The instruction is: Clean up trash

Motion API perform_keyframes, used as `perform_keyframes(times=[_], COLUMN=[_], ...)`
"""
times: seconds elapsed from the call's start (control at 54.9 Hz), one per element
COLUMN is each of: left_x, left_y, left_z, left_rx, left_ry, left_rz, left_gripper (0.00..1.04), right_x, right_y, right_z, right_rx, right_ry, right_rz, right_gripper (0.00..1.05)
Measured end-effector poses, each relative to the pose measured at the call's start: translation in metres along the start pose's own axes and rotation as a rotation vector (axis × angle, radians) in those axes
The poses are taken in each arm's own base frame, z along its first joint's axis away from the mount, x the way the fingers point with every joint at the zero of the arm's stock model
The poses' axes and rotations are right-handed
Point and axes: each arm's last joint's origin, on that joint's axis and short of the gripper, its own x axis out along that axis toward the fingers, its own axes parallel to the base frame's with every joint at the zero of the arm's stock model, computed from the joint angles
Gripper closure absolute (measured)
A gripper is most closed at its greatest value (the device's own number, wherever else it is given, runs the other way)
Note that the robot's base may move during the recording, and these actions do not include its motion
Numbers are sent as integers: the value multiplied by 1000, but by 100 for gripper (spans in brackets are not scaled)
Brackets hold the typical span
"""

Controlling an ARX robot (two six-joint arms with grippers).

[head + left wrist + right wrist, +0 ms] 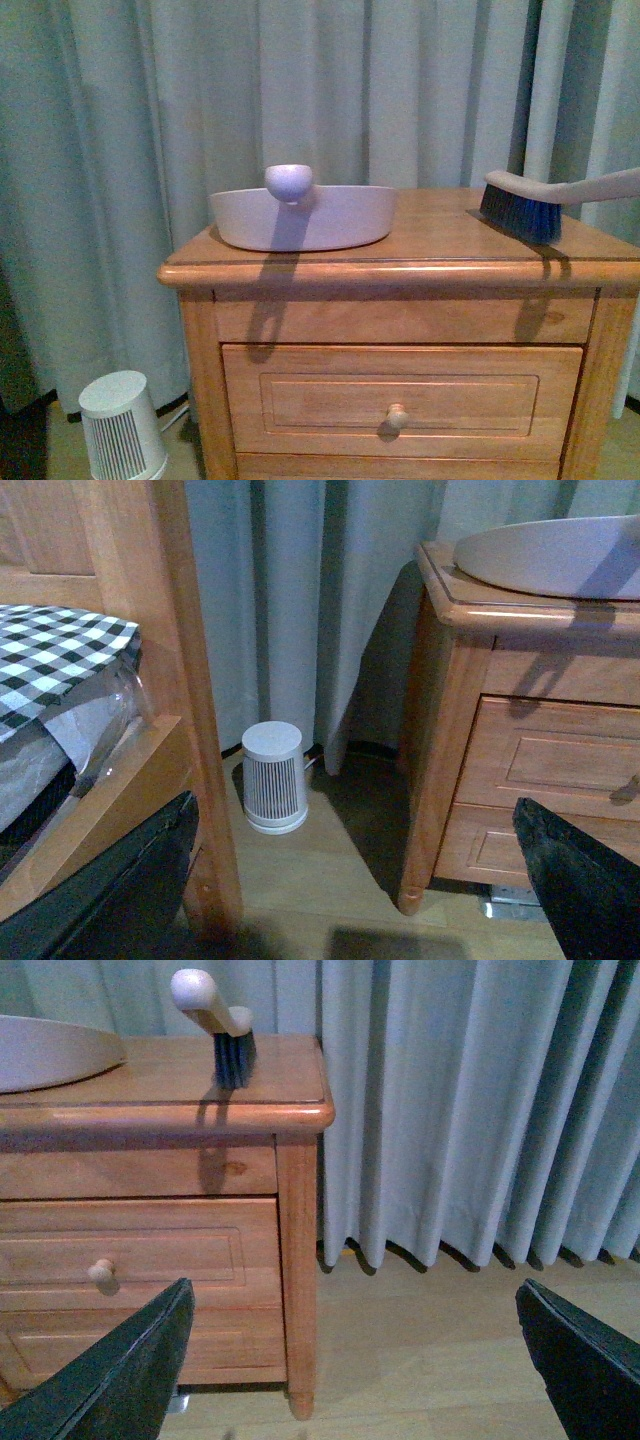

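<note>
Status: nothing done yet as far as I can see; the trash doesn't show in any view, not on the table (440, 265), not on the floor patches my wrist cameras cover, so I can't say where it is; it may be hidden behind the dustpan (300, 220) rim or out of frame. In the front view the dustpan sits on the table top at about 10 o'clock, handle knob toward me; the brush (525, 210) rests bristles-down at 3 o'clock, well apart from the dustpan, handle running off frame; both look untouched. Left pincer (352, 808) spread wide, nothing in it, low beside the table facing the gap to the bed frame (190, 680); white slatted appliance (272, 780) on the floor in that gap, checked pillow (55, 645) on the bed. Right pincer (353, 1290) also spread wide and empty, low at the table's right corner by the curtain (480, 1110). My read: left to do is everything; locate the wad, take up brush and dustpan, sweep it in.
</note>
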Motion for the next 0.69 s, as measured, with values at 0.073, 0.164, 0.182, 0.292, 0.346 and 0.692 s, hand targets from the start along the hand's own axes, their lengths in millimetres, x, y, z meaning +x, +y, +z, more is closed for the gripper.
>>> perform_keyframes(times=[0.073,0.164,0.182,0.292,0.346,0.692], left_x=[0,0,0,0,0,0], left_y=[0,0,0,0,0,0], left_z=[0,0,0,0,0,0], left_rx=[0,0,0,0,0,0], left_ry=[0,0,0,0,-1,0], left_rz=[0,0,0,0,0,0], left_gripper=[8,8,8,8,8,8], right_x=[0,0,0,0,0,0], right_y=[0,0,0,0,0,0], right_z=[0,0,0,0,0,0], right_rx=[0,0,0,0,0,0], right_ry=[0,1,1,1,1,0], right_rz=[0,0,2,-1,0,0], right_gripper=[7,7,7,7,7,7])
